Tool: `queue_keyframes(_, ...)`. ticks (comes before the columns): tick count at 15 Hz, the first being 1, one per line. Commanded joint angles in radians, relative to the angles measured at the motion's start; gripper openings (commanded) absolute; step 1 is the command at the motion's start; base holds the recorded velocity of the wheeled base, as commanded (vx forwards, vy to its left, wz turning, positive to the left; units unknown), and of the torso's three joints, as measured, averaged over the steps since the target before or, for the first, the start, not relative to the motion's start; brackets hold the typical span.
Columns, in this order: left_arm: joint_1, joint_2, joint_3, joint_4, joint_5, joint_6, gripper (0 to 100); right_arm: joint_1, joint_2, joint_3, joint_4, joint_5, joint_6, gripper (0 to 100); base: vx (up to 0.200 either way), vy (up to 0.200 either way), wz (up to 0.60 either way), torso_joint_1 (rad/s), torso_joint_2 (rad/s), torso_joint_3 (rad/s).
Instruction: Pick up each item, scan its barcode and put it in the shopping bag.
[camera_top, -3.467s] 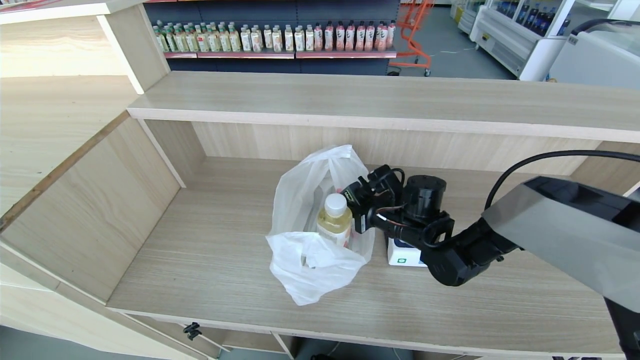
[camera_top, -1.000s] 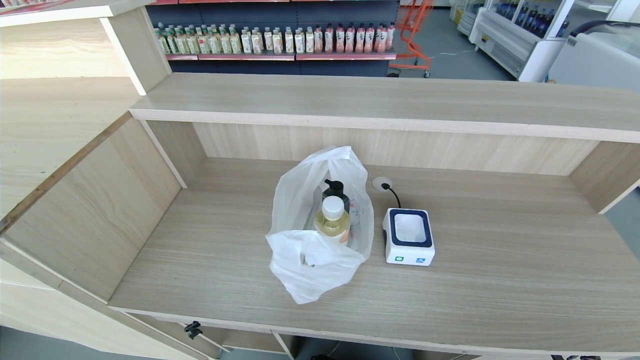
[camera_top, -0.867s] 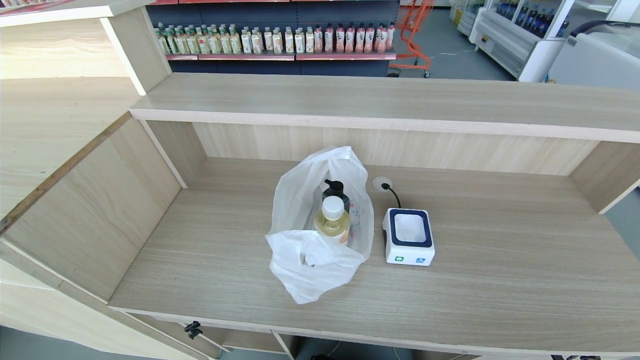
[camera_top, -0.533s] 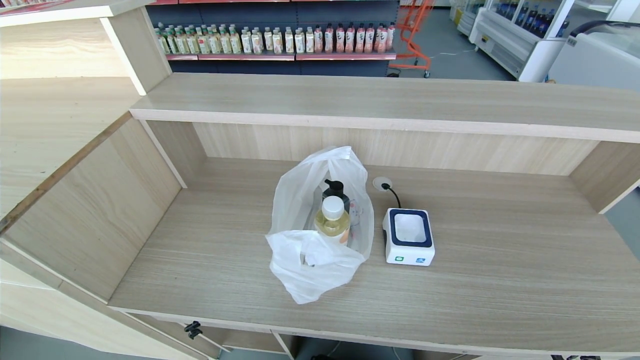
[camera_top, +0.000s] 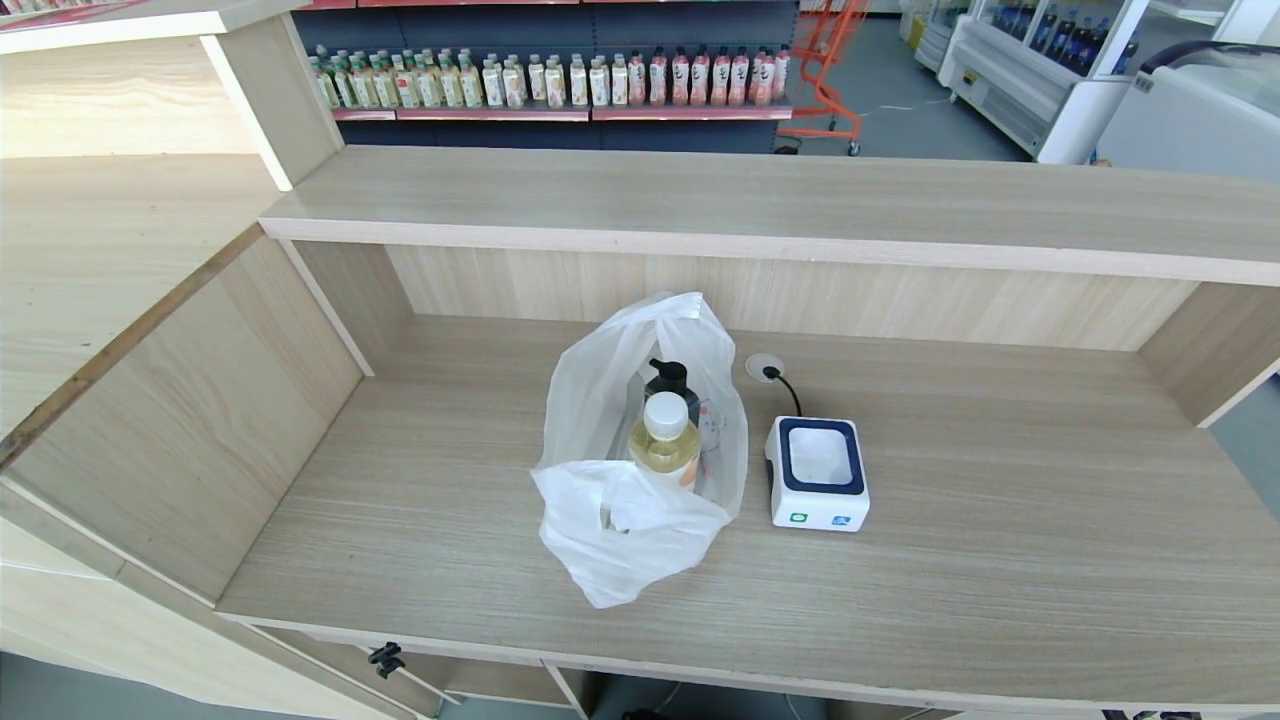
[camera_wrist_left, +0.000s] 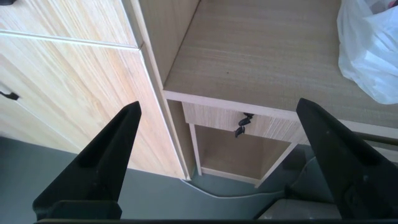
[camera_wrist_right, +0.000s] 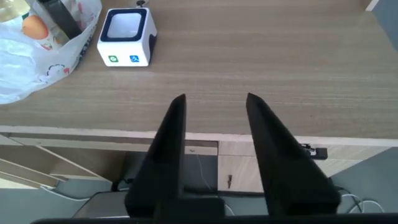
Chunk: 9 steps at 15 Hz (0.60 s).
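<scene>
A white plastic shopping bag (camera_top: 610, 540) is set on the pale wood-grain counter (camera_top: 1000, 560). A white-capped bottle of yellow drink (camera_top: 667, 440) and a black pump bottle (camera_top: 670, 375) are stood inside it. A white, navy-rimmed scanner box (camera_top: 817, 475) is placed just beside it. A store shelf of drink bottles (camera_top: 560, 80) and white chest freezers (camera_top: 1040, 70) are seen behind. The left hand (camera_wrist_left: 219, 106) and right hand (camera_wrist_right: 216, 98) are spread apart, empty.
</scene>
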Motion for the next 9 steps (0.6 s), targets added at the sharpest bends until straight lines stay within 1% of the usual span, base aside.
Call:
queue_keyframes(1,0.0,0.0,0.0,0.0,-0.001,0.0,100,-0.001,0.005,0.0,0.0,-0.002,0.015,0,0.0,0.0,0.0,0.0,0.0,0.0)
queue_keyframes(6,0.0,0.0,0.0,0.0,0.001,0.0,100,-0.001,0.005,0.0,0.0,-0.002,0.015,0,0.0,0.0,0.0,0.0,0.0,0.0)
queue_keyframes(9,0.0,0.0,0.0,0.0,-0.001,0.003,100,-0.001,0.005,0.0,0.0,-0.002,0.015,0,0.0,-0.2,0.0,0.004,0.0,0.001)
